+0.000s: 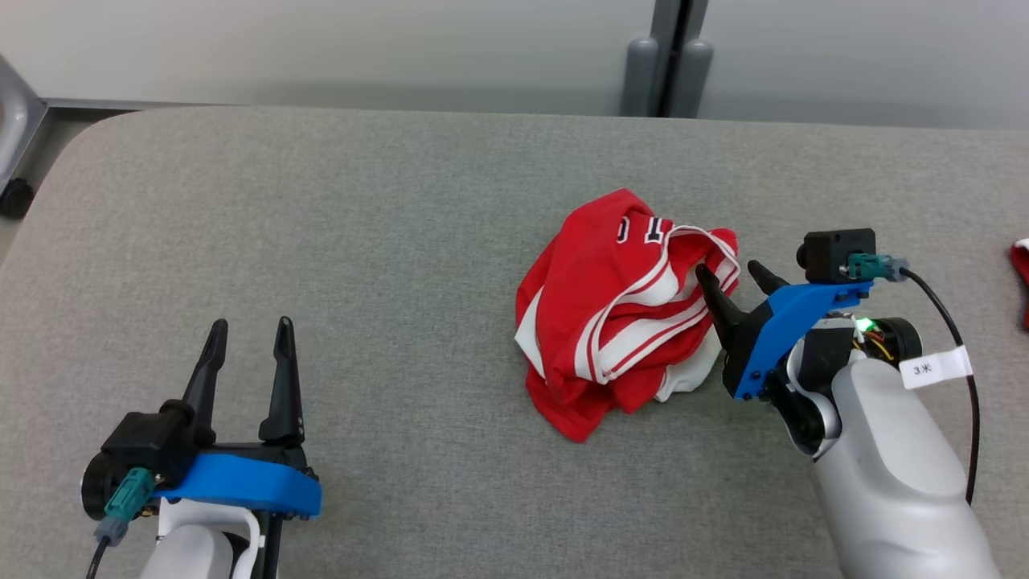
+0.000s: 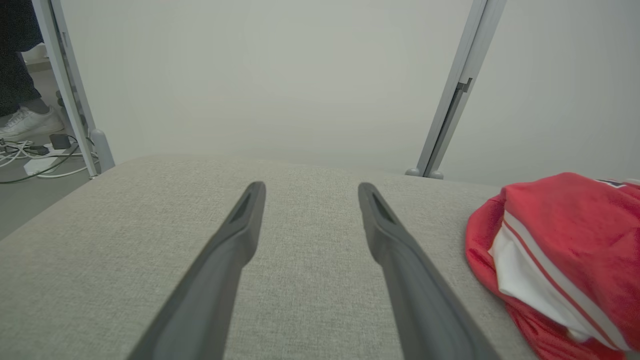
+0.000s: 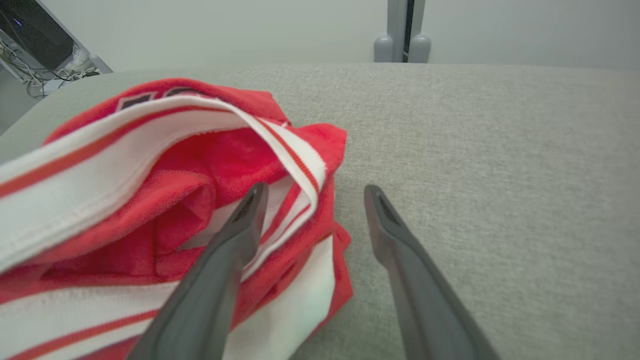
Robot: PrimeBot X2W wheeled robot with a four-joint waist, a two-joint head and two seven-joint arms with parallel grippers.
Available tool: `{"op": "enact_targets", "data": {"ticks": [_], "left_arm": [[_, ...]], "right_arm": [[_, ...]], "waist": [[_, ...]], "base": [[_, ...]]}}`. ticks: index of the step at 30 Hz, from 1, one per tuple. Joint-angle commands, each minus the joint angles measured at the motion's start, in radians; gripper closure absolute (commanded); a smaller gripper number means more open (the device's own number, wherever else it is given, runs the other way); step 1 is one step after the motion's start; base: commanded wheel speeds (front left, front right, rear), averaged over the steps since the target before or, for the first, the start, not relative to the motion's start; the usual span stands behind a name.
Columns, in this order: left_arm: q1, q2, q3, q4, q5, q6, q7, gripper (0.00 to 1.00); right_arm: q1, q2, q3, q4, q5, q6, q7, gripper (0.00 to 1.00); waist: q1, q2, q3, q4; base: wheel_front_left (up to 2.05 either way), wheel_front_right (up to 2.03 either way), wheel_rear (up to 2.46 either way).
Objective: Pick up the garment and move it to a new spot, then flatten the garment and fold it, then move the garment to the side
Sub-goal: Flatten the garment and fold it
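Note:
The garment (image 1: 619,314) is a red jersey with white and red striped trim, lying crumpled right of the middle of the grey table (image 1: 362,241). My right gripper (image 1: 733,277) is open at the garment's right edge, with one finger over the cloth and the other over bare table. In the right wrist view the garment (image 3: 150,200) bunches at the left and the right gripper (image 3: 312,192) straddles its edge. My left gripper (image 1: 248,331) stands open at the lower left, far from the cloth. Its wrist view shows the left gripper (image 2: 310,192) over bare table and the garment (image 2: 565,250) at the right.
Another red item (image 1: 1021,277) lies at the table's right edge. A grey post (image 1: 667,64) stands behind the table against a pale wall. Cables (image 2: 30,155) and a person's shoe (image 2: 27,122) are on the floor beyond the table's far left corner.

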Motion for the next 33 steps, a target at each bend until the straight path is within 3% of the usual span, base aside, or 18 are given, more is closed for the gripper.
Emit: {"op": "enact_targets", "data": {"ticks": [1,5,6,7,8,13,18,26,28,33], "left_arm": [[-0.02,-0.004,-0.006,0.007,0.008,-0.006,-0.004,0.0],[-0.04,-0.01,-0.013,0.026,0.012,-0.018,-0.006,0.0],[-0.042,-0.011,-0.014,0.031,0.013,-0.021,-0.006,0.0],[-0.045,-0.014,-0.016,0.036,0.015,-0.021,-0.006,0.0],[-0.048,-0.016,-0.017,0.04,0.016,-0.024,-0.006,0.0],[-0.036,-0.024,-0.012,0.056,0.016,-0.028,-0.008,0.0],[-0.017,-0.027,0.0,0.052,0.019,-0.03,-0.008,0.0],[0.004,-0.024,0.031,0.027,0.027,-0.03,-0.008,0.0],[0.006,-0.028,0.038,0.021,0.03,-0.028,-0.008,0.0],[0.014,-0.038,0.049,0.012,0.037,-0.031,-0.008,0.0]], "right_arm": [[-0.036,-0.001,0.001,0.029,-0.011,0.001,-0.002,0.0],[-0.089,-0.001,0.002,0.114,-0.046,0.001,-0.045,0.0],[-0.1,-0.002,-0.002,0.137,-0.058,0.0,-0.058,0.23],[-0.11,-0.003,-0.008,0.159,-0.074,0.001,-0.072,0.91],[-0.122,-0.004,-0.01,0.177,-0.086,0.001,-0.084,1.0],[-0.177,-0.008,-0.005,0.196,-0.139,0.001,-0.203,1.0],[-0.244,-0.002,0.117,0.146,-0.095,0.001,-0.253,1.0],[-0.368,-0.001,0.334,-0.082,0.102,0.001,-0.187,1.0],[-0.4,-0.001,0.367,-0.15,0.163,0.001,-0.164,1.0],[-0.493,-0.001,0.391,-0.29,0.175,0.001,-0.118,1.0]], "waist": [[-0.0002,-0.0001,0.025,0.031],[-0.0002,-0.0001,0.033,0.055],[-0.0002,-0.0001,0.032,0.058],[-0.0002,-0.0001,0.03,0.063],[-0.0002,-0.0001,0.028,0.066],[-0.0002,-0.0001,-0.003,0.065],[-0.0002,-0.0001,-0.043,0.053],[-0.0002,-0.0001,-0.071,0.043],[-0.0002,-0.0001,-0.072,0.044],[-0.0002,-0.0001,-0.073,0.048]], "base": [[0.0,0.0,0.0],[0.0,0.0,0.0],[0.0,0.0,0.0],[0.0,0.0,0.0],[0.0,0.0,0.0],[0.0,0.0,0.0],[0.0,0.0,0.0],[0.0,0.0,0.0],[0.0,0.0,0.0],[0.0,0.0,0.0]]}}
